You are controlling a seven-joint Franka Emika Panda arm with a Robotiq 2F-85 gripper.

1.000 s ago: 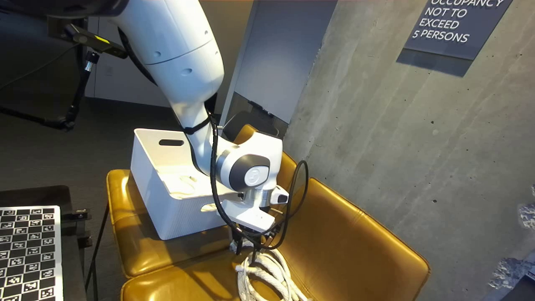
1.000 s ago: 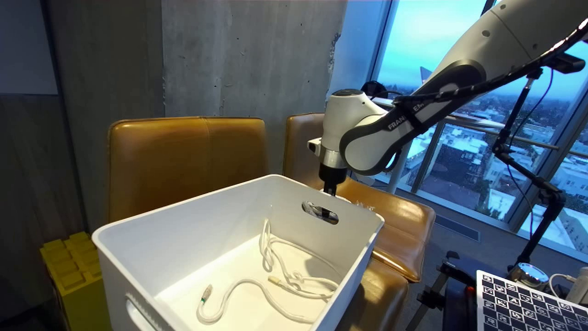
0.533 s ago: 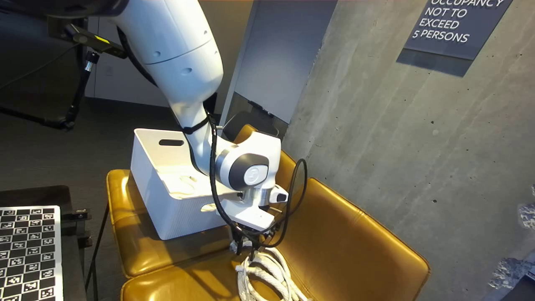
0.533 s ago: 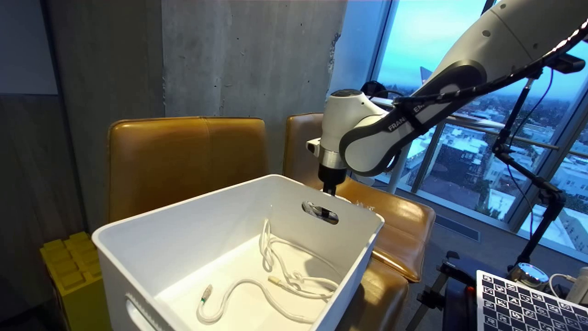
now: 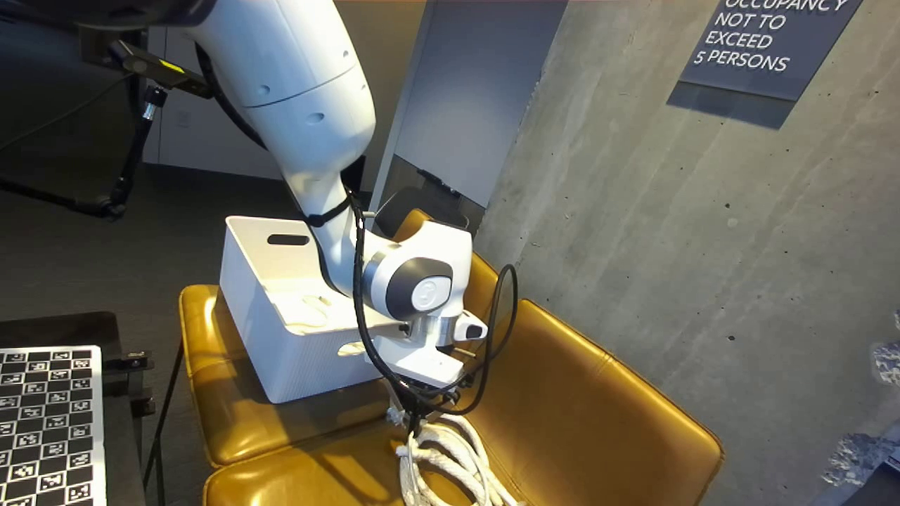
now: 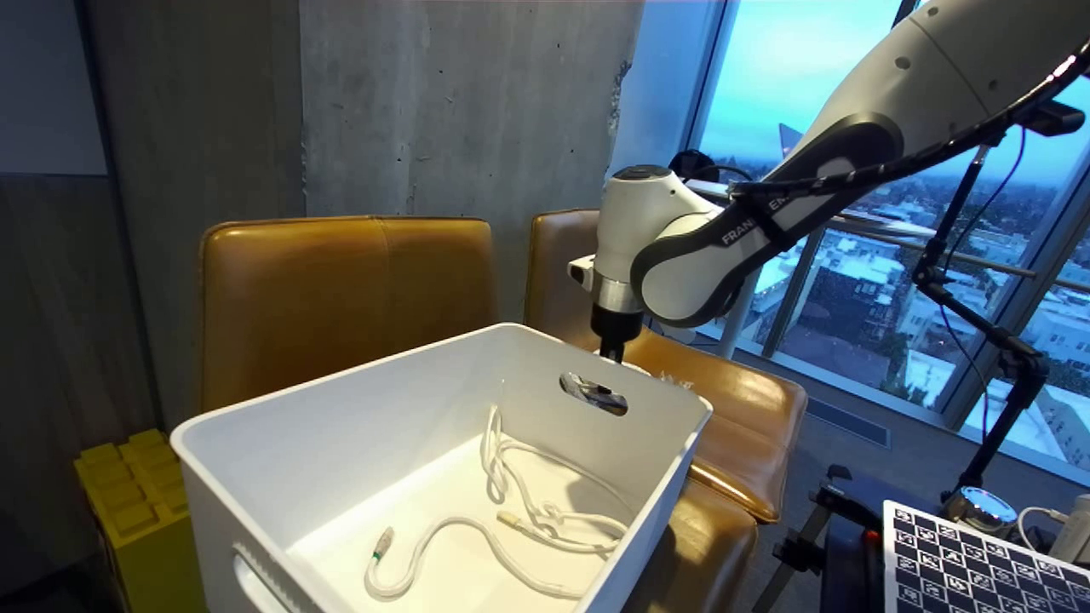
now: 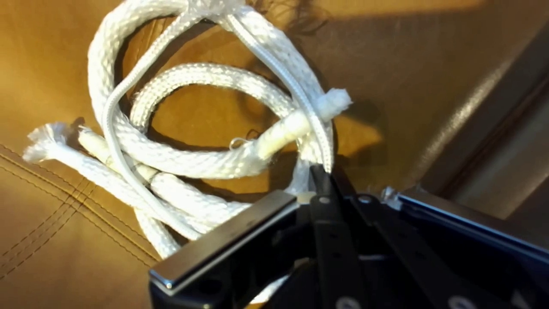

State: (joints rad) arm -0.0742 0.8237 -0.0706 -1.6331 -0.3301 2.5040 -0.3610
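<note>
A coil of thick white braided rope [image 7: 188, 165] lies on the tan leather seat [image 7: 55, 206], with a frayed end [image 7: 47, 143] at the left. A thinner white cord [image 7: 318, 128] crosses over the coil and runs down between my fingertips. My gripper [image 7: 330, 171] points down and is shut on this cord; its two black fingers meet at the tips. In an exterior view the gripper [image 5: 413, 425] stands at the upper left of the rope coil [image 5: 450, 439]. From the opposite angle, the bin wall hides the gripper's [image 6: 611, 351] tips.
A white bin [image 5: 316, 369] stands beside the gripper on the adjoining seat. Loose white tubing [image 6: 419, 558] lies inside it. The chair backrest [image 5: 598, 407] and concrete wall [image 5: 668, 246] rise behind. A black cable [image 5: 362, 295] loops off the arm. A checkered board [image 5: 49, 422] sits nearby.
The gripper's fingers, apart in the earlier frames, have come together on the cord. The arm has hardly moved, and the bin stands as before.
</note>
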